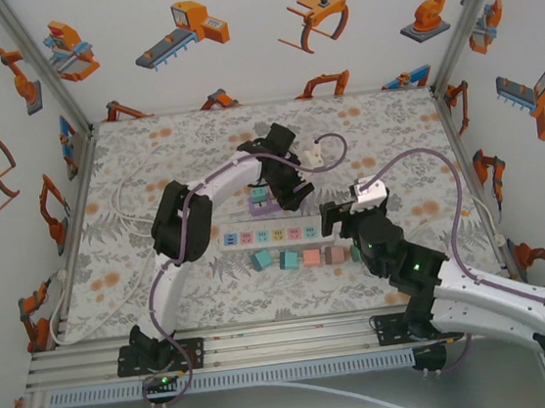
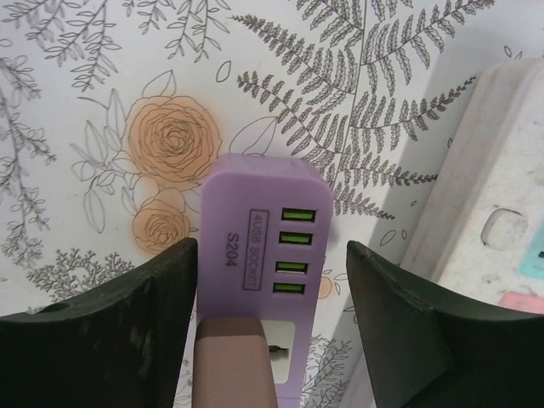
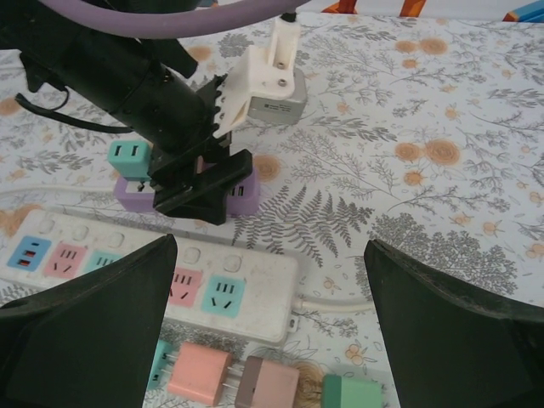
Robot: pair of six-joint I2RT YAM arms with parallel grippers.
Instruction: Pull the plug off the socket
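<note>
so the left gripper (image 2: 270, 246) has its jaws open and straddling the purple socket block (image 2: 263, 191); the left finger (image 2: 127, 314) sits right up against the block's side, the right finger (image 2: 408, 323) is a little way off it, so nothing's actually pinched; the plug (image 2: 234, 365), a dusty mauve one, is stuck into the near end of that block, between the fingers and tight against the left one; the block has four green USB ports and a label reading S204, and it's lying flat on the flowery tabletop (image 1: 149, 159); in its left end there's a teal plug (image 3: 129, 157); the white power strip (image 1: 274, 234) runs across the middle of the tabletop, just nearer the arms than the purple block; the right gripper (image 3: 270, 246) has its jaws spread wide with nothing in them, hanging over the right end of the strip; nearer than the strip is a row of loose plugs (image 1: 311, 257), teal, pink, mauve and green.
</note>
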